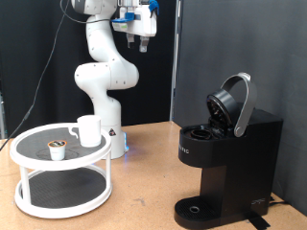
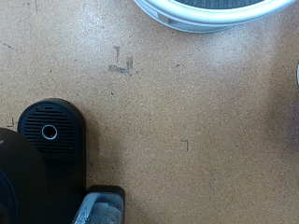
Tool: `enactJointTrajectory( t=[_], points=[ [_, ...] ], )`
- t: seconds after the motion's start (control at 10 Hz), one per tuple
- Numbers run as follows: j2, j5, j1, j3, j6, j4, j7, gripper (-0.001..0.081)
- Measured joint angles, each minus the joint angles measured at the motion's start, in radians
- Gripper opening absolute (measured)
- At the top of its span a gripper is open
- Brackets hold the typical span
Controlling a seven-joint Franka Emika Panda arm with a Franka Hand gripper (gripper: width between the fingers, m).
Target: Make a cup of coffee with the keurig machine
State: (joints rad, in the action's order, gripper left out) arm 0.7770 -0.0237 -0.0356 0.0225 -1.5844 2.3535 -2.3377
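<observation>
The black keurig machine [image 1: 228, 158] stands at the exterior view's right with its rounded lid [image 1: 234, 103] raised open and its round drip tray [image 1: 199, 208] bare. The white cup [image 1: 89, 130] stands on the top tier of a white round stand [image 1: 61, 169] at the left, with a small brown-topped pod [image 1: 58, 148] beside it. My gripper [image 1: 142, 38] hangs high above the table, near the top of the exterior view, with nothing between its fingers; its jaws stand wide open. The wrist view looks straight down on the drip tray [image 2: 51, 132] and the stand's rim [image 2: 210, 14].
The wooden table [image 1: 144, 192] lies between the stand and the machine. A dark curtain hangs behind the machine. The arm's white base [image 1: 110, 139] stands just behind the stand.
</observation>
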Motion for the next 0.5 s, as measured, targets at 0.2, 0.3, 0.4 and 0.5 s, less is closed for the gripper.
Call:
enactJointTrajectory(
  t=[0.2, 0.3, 0.4, 0.5],
  points=[
    [0.0, 0.001, -0.005, -0.006, -0.004, 0.001, 0.004, 0.0734],
    [0.0, 0.003, -0.012, -0.025, -0.012, 0.002, 0.021, 0.0734],
    [0.0, 0.015, -0.022, -0.052, -0.016, 0.002, 0.049, 0.0734],
    [0.0, 0.032, -0.034, -0.082, -0.016, 0.002, 0.08, 0.0734]
  ],
)
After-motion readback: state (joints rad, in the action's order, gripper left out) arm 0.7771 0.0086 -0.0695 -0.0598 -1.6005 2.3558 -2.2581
